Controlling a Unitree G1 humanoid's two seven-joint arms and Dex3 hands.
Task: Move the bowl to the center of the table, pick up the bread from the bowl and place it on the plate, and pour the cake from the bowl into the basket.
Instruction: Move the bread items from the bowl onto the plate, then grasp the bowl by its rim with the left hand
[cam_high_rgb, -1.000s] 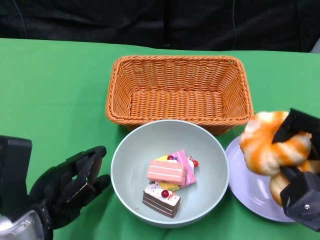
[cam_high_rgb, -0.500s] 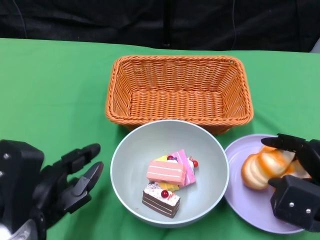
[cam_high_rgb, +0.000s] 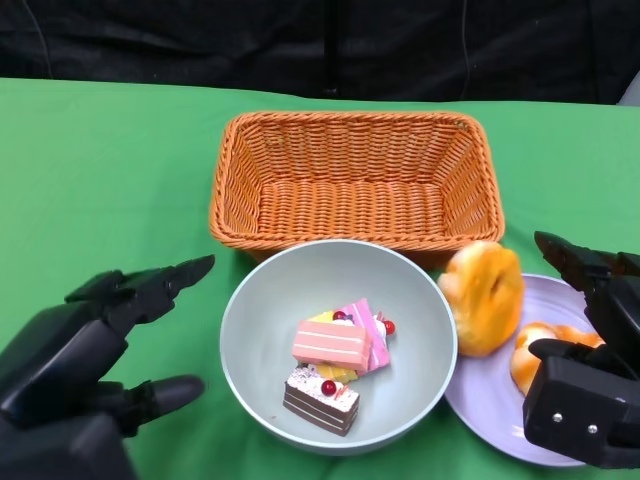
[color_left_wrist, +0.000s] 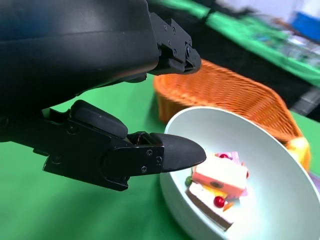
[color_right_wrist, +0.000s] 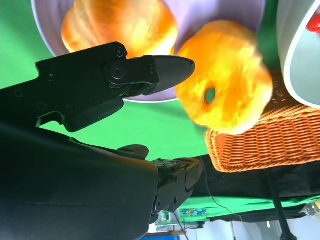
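Roughly midway through the task, judging by the layout. Bowl (cam_high_rgb: 400, 300) near the middle of the green table (cam_high_rgb: 100, 180), its far rim just before the orange basket (cam_high_rgb: 355, 120); first step apparently done.

Bread out of the bowl: one round, ring-shaped bun (cam_high_rgb: 485, 297) standing on edge at the far-left rim of the lilac plate (cam_high_rgb: 490, 385), very near the bowl's rim, contact not clear; blurred in the right wrist view, so possibly not at rest. Second striped piece of bread (cam_high_rgb: 535, 352) lying flat on the plate, just beside the right hand (cam_high_rgb: 590, 350). Right hand over the plate's right side, fingers spread wide, holding nothing. Bread step judged almost complete, pending the bun settling on the plate rather than tipping off it.

Cake slices (cam_high_rgb: 333, 345) heaped in the bottom of the bowl; basket without contents. Pouring step not yet begun.

Left hand (cam_high_rgb: 90, 350) just left of the bowl, fingers apart and empty, thumb and upper fingers pointing toward the rim without touching it. Likely next: grasping the bowl's left rim, lifting, and tilting over the basket's near wall.
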